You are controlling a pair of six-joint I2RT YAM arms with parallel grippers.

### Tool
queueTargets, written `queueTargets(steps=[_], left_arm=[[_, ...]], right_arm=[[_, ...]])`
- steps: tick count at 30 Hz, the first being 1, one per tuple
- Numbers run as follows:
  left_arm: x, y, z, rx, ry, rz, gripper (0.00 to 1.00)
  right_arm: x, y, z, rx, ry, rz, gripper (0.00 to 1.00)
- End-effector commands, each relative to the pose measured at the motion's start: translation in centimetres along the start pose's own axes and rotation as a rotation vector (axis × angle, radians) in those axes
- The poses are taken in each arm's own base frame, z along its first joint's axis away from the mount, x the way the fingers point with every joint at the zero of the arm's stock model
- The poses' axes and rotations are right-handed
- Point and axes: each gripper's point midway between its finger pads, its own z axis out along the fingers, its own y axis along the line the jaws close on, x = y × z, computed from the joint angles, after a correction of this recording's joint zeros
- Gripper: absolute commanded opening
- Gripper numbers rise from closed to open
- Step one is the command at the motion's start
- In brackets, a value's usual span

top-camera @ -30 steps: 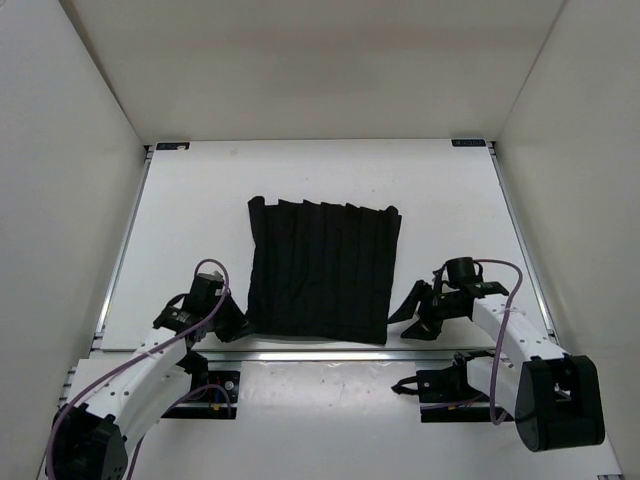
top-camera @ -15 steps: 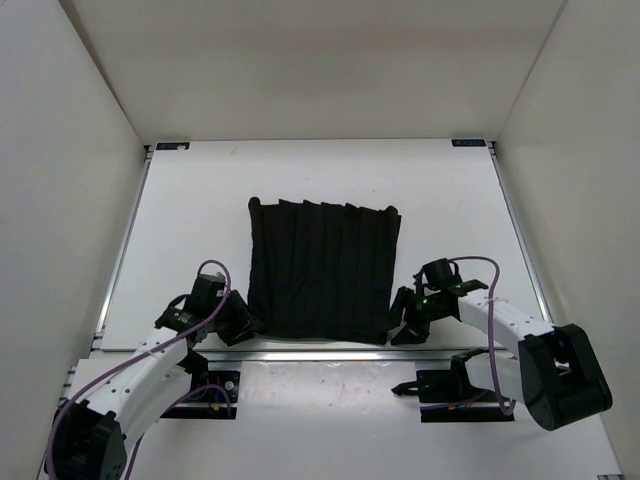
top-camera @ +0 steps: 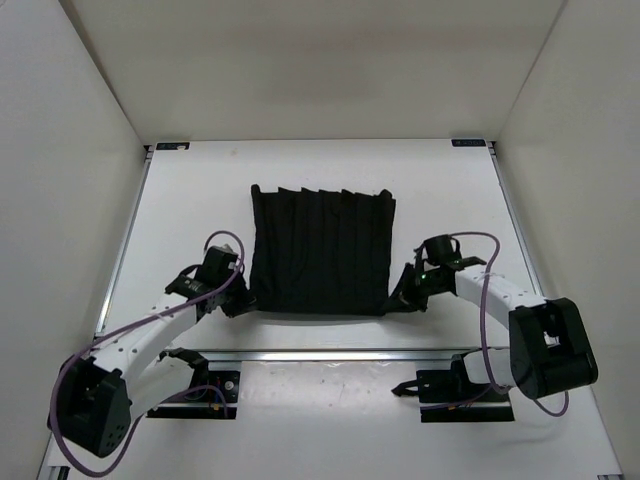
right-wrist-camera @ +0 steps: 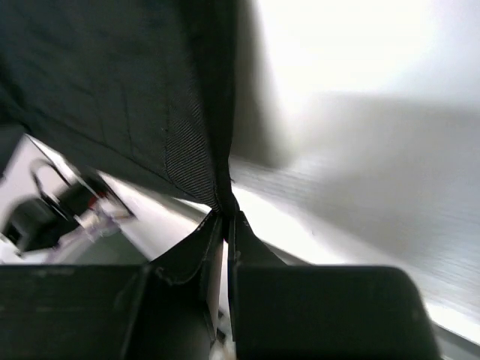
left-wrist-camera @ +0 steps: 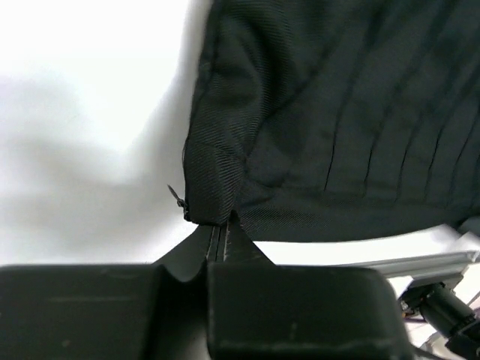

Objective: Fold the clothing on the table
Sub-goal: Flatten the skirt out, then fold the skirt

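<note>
Currently your clothing (top-camera: 320,250) lies midway across the table (top-camera: 450,190), pleats running 12 to 6 o'clock. At its 7 o'clock corner the left gripper (top-camera: 245,302) pinches the fabric between pressed jaws; the right gripper (top-camera: 393,302) likewise pinches the 5 o'clock corner. Both corners look slightly raised, possibly.

A plain white back wall (top-camera: 320,60) stands between the left wall (top-camera: 60,200) and the right wall (top-camera: 585,200), both white too. Light is bright and even, shadows soft.
</note>
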Motion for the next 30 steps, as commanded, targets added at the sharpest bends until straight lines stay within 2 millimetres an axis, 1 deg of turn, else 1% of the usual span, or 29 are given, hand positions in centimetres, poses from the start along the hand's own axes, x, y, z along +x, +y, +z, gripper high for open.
queueTargets(steps=[1, 2, 3, 4, 5, 6, 8, 9, 11, 12, 13, 15, 18, 20, 23, 24, 25, 26, 27, 28, 29, 30], left_arm=[[-2.8, -2.5, -0.7, 0.018, -0.078, 0.101, 0.01], [-2.4, -2.9, -0.7, 0.024, -0.06, 0.119, 0.2], [-2.2, -3.2, -0.7, 0.03, -0.052, 0.137, 0.31], [-2.0, -3.1, -0.7, 0.033, -0.046, 0.142, 0.41], [-2.1, -3.1, -0.7, 0.037, -0.054, 0.132, 0.47], [-1.8, -2.8, -0.7, 0.039, -0.05, 0.127, 0.55], [-2.0, -1.8, -0.8, 0.019, -0.074, 0.103, 0.63], [-1.7, -1.2, -0.6, 0.008, -0.072, 0.102, 0.66], [-2.1, -1.4, -0.7, 0.025, -0.093, 0.096, 0.7], [-2.2, -1.0, -0.4, 0.013, -0.097, 0.091, 0.7], [-2.1, -0.9, -0.1, 0.002, -0.096, 0.093, 0.7], [-2.2, -1.2, 0.4, 0.009, -0.097, 0.098, 0.7], [-3.5, -1.1, 1.2, -0.034, -0.143, 0.109, 0.71], [-4.0, -0.9, 1.7, -0.057, -0.147, 0.115, 0.7], [-3.9, -1.0, 2.7, -0.084, -0.127, 0.147, 0.68], [-4.2, -1.2, 3.0, -0.084, -0.136, 0.146, 0.59], [-4.3, -1.7, 3.3, -0.07, -0.134, 0.147, 0.43], [-4.0, -1.6, 3.6, -0.07, -0.122, 0.162, 0.34], [-4.3, -2.4, 3.6, -0.047, -0.13, 0.164, 0.12], [-4.5, -2.9, 3.5, -0.038, -0.138, 0.176, 0.0], [-4.7, -3.6, 3.1, -0.021, -0.141, 0.195, 0.0], [-4.8, -3.7, 2.8, -0.015, -0.141, 0.195, 0.0]], right_arm=[[-3.3, 0.5, -2.0, 0.007, -0.081, -0.066, 0.0], [-3.6, 0.3, -2.4, 0.009, -0.084, -0.053, 0.0], [-3.8, 0.3, -2.4, 0.008, -0.082, -0.065, 0.0], [-3.7, 0.1, -2.3, 0.009, -0.071, -0.057, 0.0], [-3.6, -0.1, -2.1, 0.014, -0.064, -0.058, 0.0], [-3.1, -0.3, -1.8, 0.022, -0.046, -0.061, 0.0], [-2.7, -0.2, -1.4, 0.018, -0.04, -0.069, 0.0], [-2.5, -0.2, -1.3, 0.015, -0.036, -0.062, 0.0], [-2.2, -0.1, -1.0, 0.009, -0.031, -0.065, 0.0], [-2.2, -0.4, -0.8, 0.014, -0.03, -0.062, 0.0], [-2.3, -0.2, -0.8, 0.013, -0.033, -0.067, 0.0], [-2.5, -0.4, -0.7, 0.018, -0.034, -0.064, 0.01], [-2.4, -0.9, -0.5, 0.031, -0.028, -0.065, 0.0], [-2.5, -0.9, -0.5, 0.033, -0.026, -0.057, 0.0], [-2.4, -1.0, -0.4, 0.032, -0.028, -0.064, 0.0], [-2.7, -1.0, -0.4, 0.027, -0.035, -0.06, 0.0], [-2.6, -1.1, -0.4, 0.025, -0.031, -0.059, 0.0], [-2.5, -1.2, -0.4, 0.022, -0.027, -0.058, 0.0], [-2.5, -1.3, -0.4, 0.02, -0.026, -0.057, 0.0], [-2.4, -1.2, -0.5, 0.015, -0.024, -0.061, 0.01], [-2.2, -1.3, -0.7, 0.006, -0.016, -0.061, 0.0], [-2.2, -1.2, -1.0, 0.009, -0.009, -0.06, 0.0]])
